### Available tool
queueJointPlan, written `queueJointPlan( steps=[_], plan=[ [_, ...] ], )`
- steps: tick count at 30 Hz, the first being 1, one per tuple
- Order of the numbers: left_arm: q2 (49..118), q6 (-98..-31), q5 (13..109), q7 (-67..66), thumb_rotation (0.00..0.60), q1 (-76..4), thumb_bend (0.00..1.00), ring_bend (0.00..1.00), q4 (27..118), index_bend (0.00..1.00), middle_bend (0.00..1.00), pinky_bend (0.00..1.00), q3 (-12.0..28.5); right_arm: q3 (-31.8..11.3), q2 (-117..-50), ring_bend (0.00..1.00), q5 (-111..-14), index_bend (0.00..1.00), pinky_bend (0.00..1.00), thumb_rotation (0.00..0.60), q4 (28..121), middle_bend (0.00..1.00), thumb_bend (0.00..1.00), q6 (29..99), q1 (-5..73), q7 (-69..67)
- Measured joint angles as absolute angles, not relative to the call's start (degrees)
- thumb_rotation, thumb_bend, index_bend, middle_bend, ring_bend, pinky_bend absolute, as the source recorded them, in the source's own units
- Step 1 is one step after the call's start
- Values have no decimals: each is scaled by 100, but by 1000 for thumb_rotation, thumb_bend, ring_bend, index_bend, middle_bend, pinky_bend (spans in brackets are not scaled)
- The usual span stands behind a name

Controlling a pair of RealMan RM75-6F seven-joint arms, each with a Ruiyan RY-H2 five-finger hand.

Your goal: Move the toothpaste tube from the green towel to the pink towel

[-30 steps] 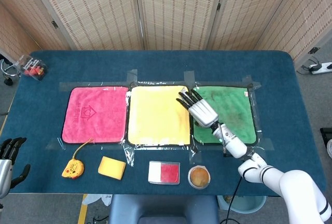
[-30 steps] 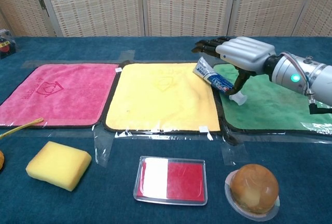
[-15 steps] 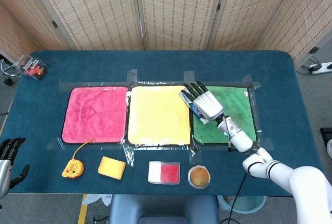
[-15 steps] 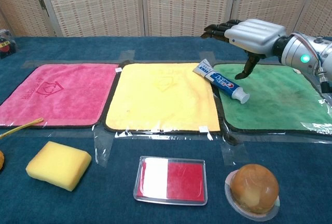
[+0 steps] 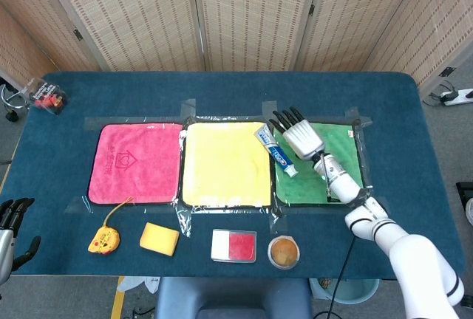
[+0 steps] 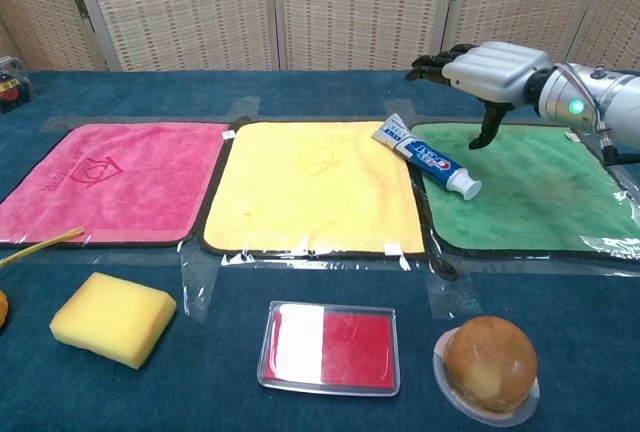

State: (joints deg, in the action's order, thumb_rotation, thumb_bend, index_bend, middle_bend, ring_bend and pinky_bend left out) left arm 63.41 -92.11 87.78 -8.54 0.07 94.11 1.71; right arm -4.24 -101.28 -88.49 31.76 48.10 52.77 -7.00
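The white and blue toothpaste tube (image 5: pixel 276 151) (image 6: pixel 425 155) lies flat across the seam of two towels. Its flat end rests on the yellow towel's (image 5: pixel 225 164) (image 6: pixel 315 182) right edge and its cap on the green towel (image 5: pixel 336 158) (image 6: pixel 540 192). My right hand (image 5: pixel 299 133) (image 6: pixel 485 67) hovers just right of the tube above the green towel, fingers spread, holding nothing. The pink towel (image 5: pixel 135 162) (image 6: pixel 110 177) lies bare at the far left of the row. My left hand (image 5: pixel 11 219) hangs off the table's near left corner, fingers apart and empty.
Along the front edge sit a yellow sponge (image 5: pixel 160 238) (image 6: pixel 112 317), a red and white box (image 5: pixel 233 246) (image 6: pixel 330 347) and a brown round thing in a clear cup (image 5: pixel 284 252) (image 6: pixel 490 362). A yellow toy (image 5: pixel 105 240) lies front left. A small bag (image 5: pixel 46 96) sits at the back left corner.
My right hand has let go of the tube, which dropped from its tilted, lifted pose to lie flat. The hand then drew back to the right.
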Motion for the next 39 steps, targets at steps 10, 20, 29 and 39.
queueJointPlan(
  steps=[10,20,29,39],
  plan=[
    [6330,-9207,8753,-861,600,34,376,151,9422,179,198,14,169,-73,-10712,0,-9119,0,0,600,2193,0,97,4737,5368,-1239],
    [6340,-9202,8751,-847,600,40,377,151,9397,179,198,14,176,144,-11080,0,-9392,0,0,600,1881,0,96,5244,5472,-1634],
    [6337,-9182,8705,-815,600,64,377,151,9362,179,198,14,171,35,-11399,0,-9415,0,0,600,2092,0,96,5543,5798,-1591],
    [6313,-9208,8712,-751,600,89,377,151,9326,179,198,14,177,-91,-11257,0,-9385,0,0,600,2880,0,97,6019,5821,-1482]
  ],
)
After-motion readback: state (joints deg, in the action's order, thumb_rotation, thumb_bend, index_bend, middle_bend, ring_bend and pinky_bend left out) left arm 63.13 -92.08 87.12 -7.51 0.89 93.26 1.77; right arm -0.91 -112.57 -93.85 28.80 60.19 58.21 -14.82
